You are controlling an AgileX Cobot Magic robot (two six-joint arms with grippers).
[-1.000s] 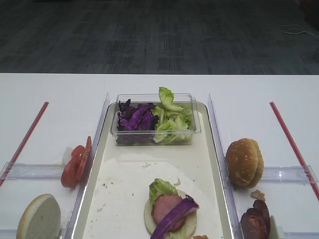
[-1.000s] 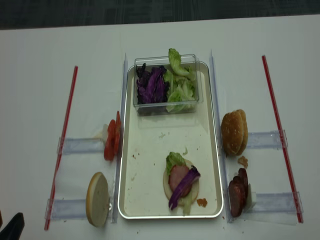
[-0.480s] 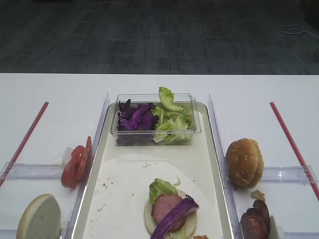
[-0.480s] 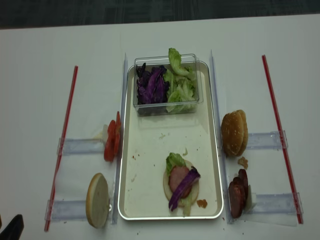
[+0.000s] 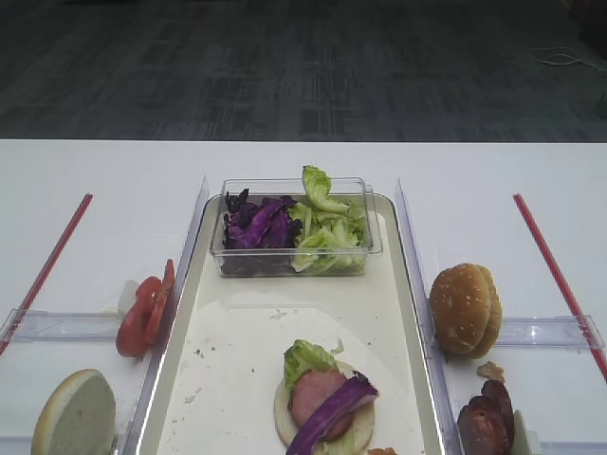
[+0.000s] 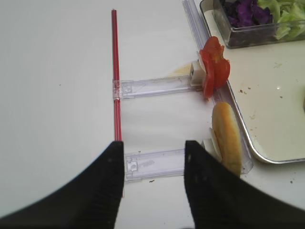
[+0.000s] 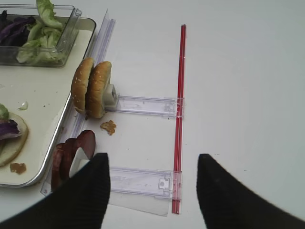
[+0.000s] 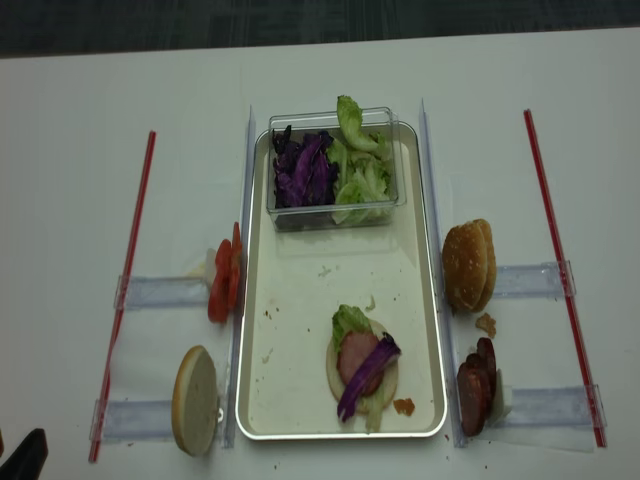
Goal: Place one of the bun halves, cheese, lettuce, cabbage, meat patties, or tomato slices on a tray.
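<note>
Tomato slices (image 5: 144,316) stand left of the tray (image 5: 237,379) in the high view, a likely next layer for the stack near its front. Right wrist view: right gripper (image 7: 152,191) jaws wide, empty. Left wrist view: left gripper (image 6: 152,181) jaws apart, empty; approach the tomato from above, pinching one slice.

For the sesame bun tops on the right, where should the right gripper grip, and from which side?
The sesame bun tops stand on edge side by side. Come from above and pinch the outer one across its thickness at the top rim, since its flat faces are upright.
</note>
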